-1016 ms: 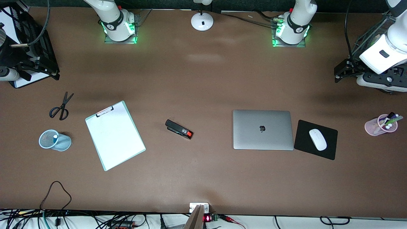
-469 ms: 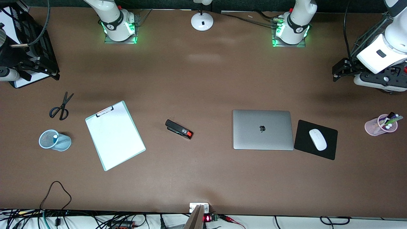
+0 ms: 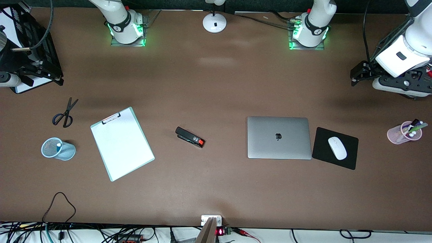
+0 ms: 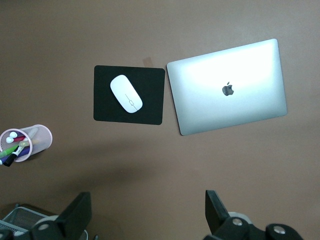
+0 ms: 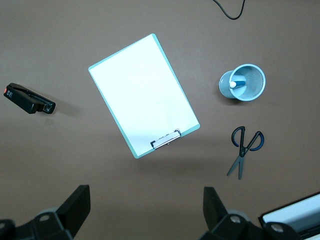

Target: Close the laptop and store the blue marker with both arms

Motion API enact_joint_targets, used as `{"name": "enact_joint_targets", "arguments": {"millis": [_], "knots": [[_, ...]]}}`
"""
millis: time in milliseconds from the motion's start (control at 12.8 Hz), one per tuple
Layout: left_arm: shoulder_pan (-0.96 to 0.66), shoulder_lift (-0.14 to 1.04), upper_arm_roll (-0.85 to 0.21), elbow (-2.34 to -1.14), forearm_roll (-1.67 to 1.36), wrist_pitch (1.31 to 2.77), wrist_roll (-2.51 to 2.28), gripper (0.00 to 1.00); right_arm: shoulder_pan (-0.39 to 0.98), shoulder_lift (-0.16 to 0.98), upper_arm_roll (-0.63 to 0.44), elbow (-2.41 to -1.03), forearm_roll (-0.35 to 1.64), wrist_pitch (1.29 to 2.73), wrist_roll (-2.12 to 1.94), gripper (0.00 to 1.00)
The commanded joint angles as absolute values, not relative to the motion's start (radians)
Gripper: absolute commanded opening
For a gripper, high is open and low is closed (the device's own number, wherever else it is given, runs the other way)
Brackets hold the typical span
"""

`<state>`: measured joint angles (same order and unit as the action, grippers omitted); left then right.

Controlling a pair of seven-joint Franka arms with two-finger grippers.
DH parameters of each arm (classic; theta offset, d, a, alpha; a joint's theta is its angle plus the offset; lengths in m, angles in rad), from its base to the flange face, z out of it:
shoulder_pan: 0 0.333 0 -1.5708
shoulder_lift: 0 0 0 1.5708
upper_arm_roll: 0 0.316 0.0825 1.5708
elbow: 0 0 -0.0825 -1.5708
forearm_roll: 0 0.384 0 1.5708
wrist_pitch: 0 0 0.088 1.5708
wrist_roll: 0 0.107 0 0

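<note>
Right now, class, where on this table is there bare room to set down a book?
Bare patches: between the stapler and the laptop, and between the mouse pad and the pink pen cup. It is crowded around the clipboard, scissors and blue mesh cup.

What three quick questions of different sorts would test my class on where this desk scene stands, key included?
1. True or false: the slim silver-grey laptop lies with its lid shut.
2. Where is the short light-blue marker? A) on the white clipboard B) in the blue mesh cup C) in the pink pen cup
3. Fill in: the white mouse lies on a black ____.

Key: 1 true. 2 B; its white end shows inside the rim. 3 mouse pad. The left gripper and the right gripper both hang over the table with fingers open.
</note>
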<state>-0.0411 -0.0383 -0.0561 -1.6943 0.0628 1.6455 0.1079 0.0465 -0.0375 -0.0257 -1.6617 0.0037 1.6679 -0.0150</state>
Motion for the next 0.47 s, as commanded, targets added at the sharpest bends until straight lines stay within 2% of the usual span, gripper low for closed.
{"name": "enact_joint_targets", "arguments": {"millis": [0,391], "knots": [[-0.041,-0.035,-0.055,-1.669,0.055,1.621,0.132,1.0,0.037,-0.035,-0.012,-1.66,0.0,1.66,-0.012,1.0],[-0.041,-0.035,-0.055,-1.667,0.055,1.62,0.132,1.0,0.038,-0.035,-0.012,-1.654,-0.002,1.658,-0.012,1.0]]}}
